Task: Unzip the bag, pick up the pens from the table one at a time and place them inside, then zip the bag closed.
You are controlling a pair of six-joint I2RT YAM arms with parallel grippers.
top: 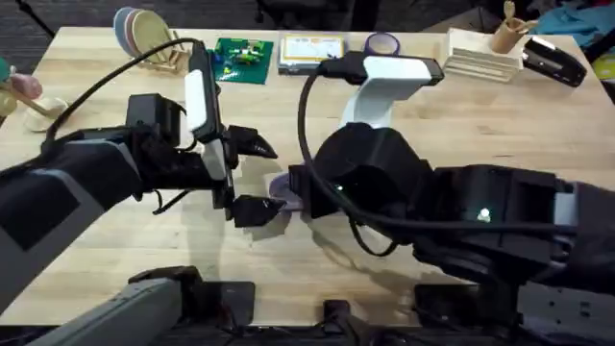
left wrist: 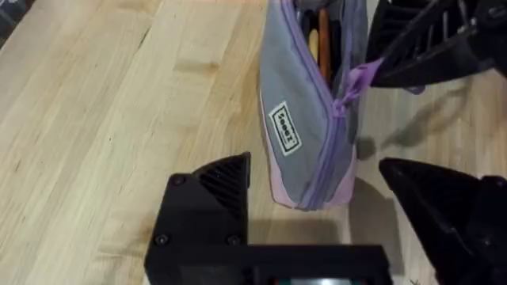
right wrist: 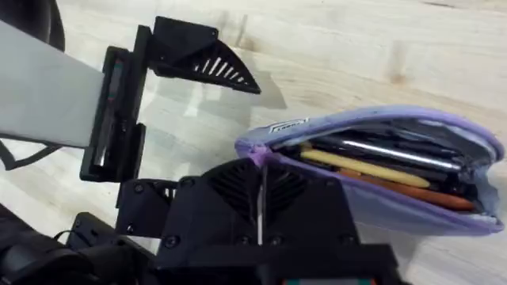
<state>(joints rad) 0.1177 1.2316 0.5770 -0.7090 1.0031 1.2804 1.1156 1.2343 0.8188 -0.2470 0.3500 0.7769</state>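
Note:
The lavender bag (right wrist: 412, 210) with its grey side panel (left wrist: 297, 119) lies on the table (top: 500, 125), its zipper open along most of its length. Several pens (right wrist: 372, 170), among them a yellow, an orange and a dark one, lie inside the bag; they also show in the opening (left wrist: 321, 36). My right gripper (right wrist: 260, 170) is shut on the purple zipper pull (left wrist: 358, 79) at one end of the bag. My left gripper (top: 252, 178) is open, its fingers (left wrist: 214, 190) standing either side of that same end without touching it.
Along the table's far edge stand a plate rack (top: 144, 34), a green board (top: 242, 53), a flat box (top: 312, 50), a tape roll (top: 382, 43), a wooden tray stack (top: 485, 56) and a black stapler (top: 553, 60).

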